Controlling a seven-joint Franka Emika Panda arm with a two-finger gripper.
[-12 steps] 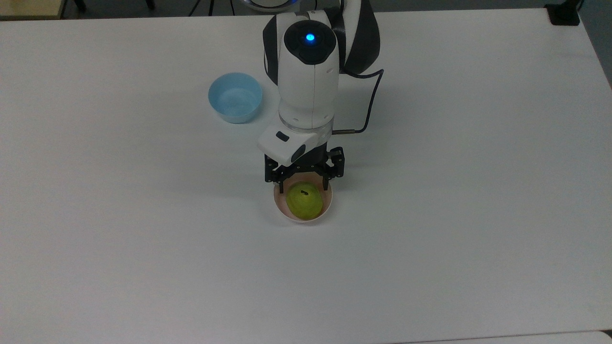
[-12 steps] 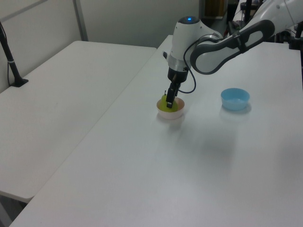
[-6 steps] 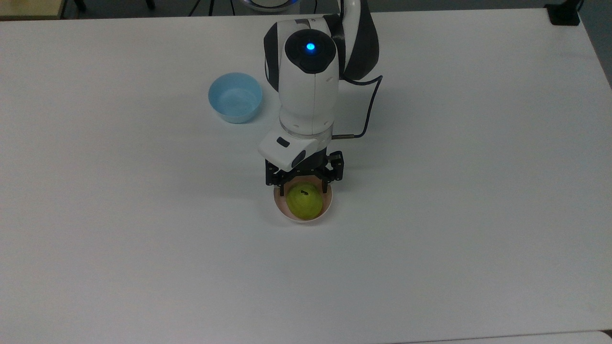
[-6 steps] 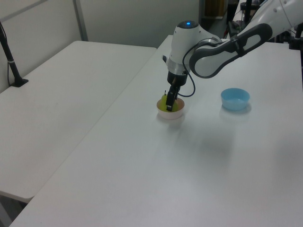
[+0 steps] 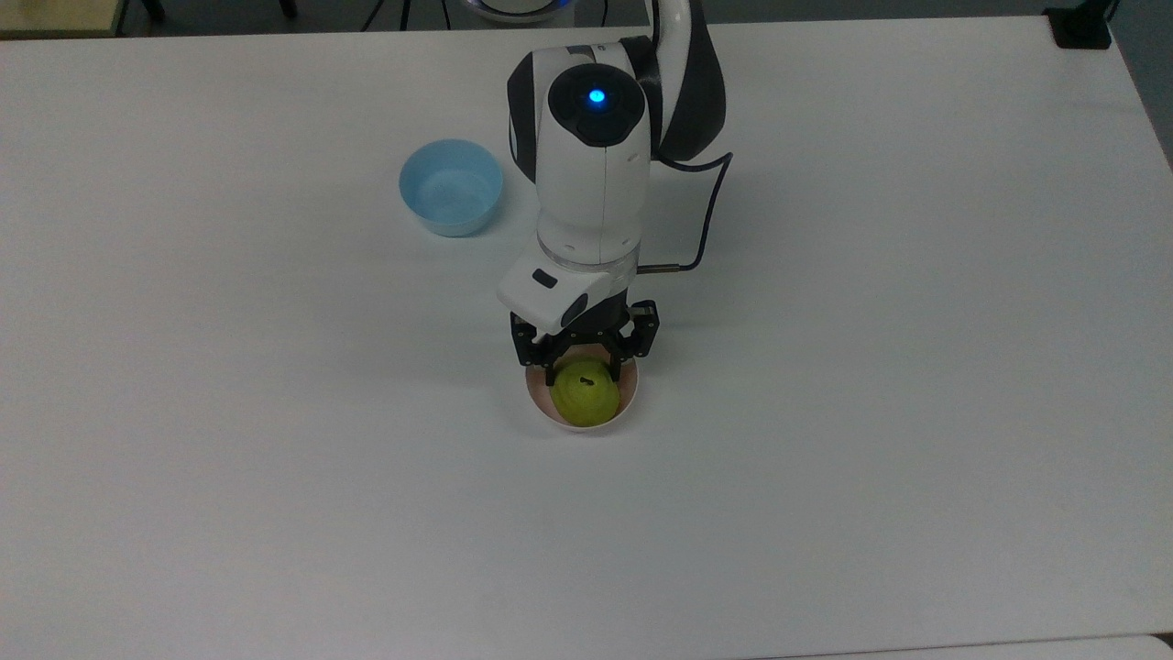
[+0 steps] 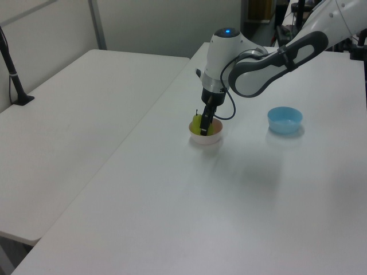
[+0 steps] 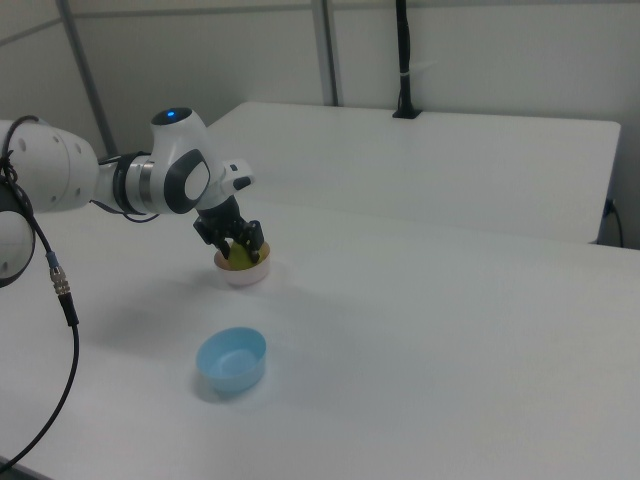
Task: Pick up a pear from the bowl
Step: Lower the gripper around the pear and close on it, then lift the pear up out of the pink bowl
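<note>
The tool (image 5: 583, 370) straddled the pear (image 5: 584, 396) in the bowl (image 5: 627, 401), fingers apart beside its upper flanks. Likely light, firm and smooth-skinned, it looked best gripped across its widest part.

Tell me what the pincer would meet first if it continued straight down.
The pear, which sits in the pink bowl; the open pincer already straddles it, so contact seems very near.

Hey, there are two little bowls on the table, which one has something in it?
The pale pink bowl under the gripper: it holds the yellow-green pear. The light blue bowl, off toward the top view's upper left, has nothing in it.
</note>
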